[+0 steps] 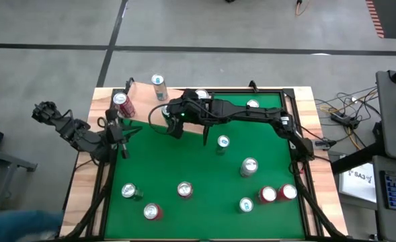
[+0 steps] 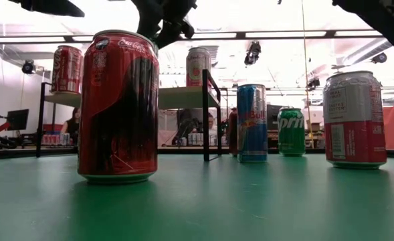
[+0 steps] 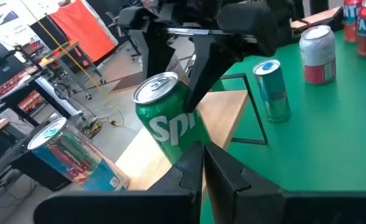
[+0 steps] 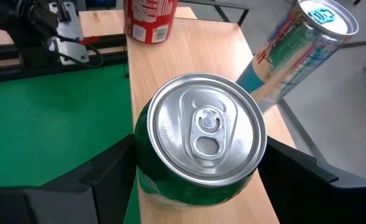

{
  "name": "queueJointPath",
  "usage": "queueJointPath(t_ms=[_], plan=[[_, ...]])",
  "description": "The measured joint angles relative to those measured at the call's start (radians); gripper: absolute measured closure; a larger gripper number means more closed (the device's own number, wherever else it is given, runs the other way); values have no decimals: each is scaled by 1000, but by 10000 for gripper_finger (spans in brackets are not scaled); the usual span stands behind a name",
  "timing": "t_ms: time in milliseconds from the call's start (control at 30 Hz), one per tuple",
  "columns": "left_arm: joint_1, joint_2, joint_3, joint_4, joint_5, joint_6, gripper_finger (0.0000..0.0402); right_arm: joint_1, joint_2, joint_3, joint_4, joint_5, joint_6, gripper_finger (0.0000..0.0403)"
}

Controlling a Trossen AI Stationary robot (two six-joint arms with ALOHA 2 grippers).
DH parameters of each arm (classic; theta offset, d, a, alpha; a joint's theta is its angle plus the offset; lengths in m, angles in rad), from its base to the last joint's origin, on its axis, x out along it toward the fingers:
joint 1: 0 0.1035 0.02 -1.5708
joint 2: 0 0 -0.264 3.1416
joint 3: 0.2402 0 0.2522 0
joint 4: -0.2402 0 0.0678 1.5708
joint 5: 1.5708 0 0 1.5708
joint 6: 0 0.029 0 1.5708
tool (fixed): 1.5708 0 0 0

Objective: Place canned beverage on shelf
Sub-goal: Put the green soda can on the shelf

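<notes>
The right tool (image 4: 198, 168) was positioned over the pale wood-grain shelf (image 4: 195, 56), its two dark fingers (image 4: 108, 171) set wide on either side of a green Sprite can (image 4: 198, 155). The can stood upright on the shelf board, silver top and pull tab facing up. Whether the fingers were pressing the can's sides or standing just clear of them could not be told. In the left wrist view the same green can (image 3: 167, 121) was seen beneath the right arm's dark fingers, resting on the wooden board near its edge.

On the shelf, a red can (image 4: 150, 18) stood farther along the board, and a tall teal-patterned can (image 4: 301, 50) stood near the shelf's outer edge, beside the green one. In the high view the red can (image 1: 121, 102) and the teal can (image 1: 159, 86) were seen at the bench's far left corner.

The left tool (image 1: 120, 138) was closed on nothing and was held high above the green bench (image 1: 184, 161), beside the shelf's dark upright end panel (image 1: 110, 121).

Other cans were scattered over the green surface, among them a blue and silver can (image 3: 273, 87) near the shelf and a red cola can (image 2: 118, 107) closest to the low camera.
</notes>
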Motion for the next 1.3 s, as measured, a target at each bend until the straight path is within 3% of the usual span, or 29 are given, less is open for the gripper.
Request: queueJointPath(t_ms=[500,1300], plan=[[0,-40,-7,16,2,7,402,-2,-1,-4,-22,2,72,119],[0,-39,-7,33,2,19,402,-2,-1,-12,-24,3,64,82]])
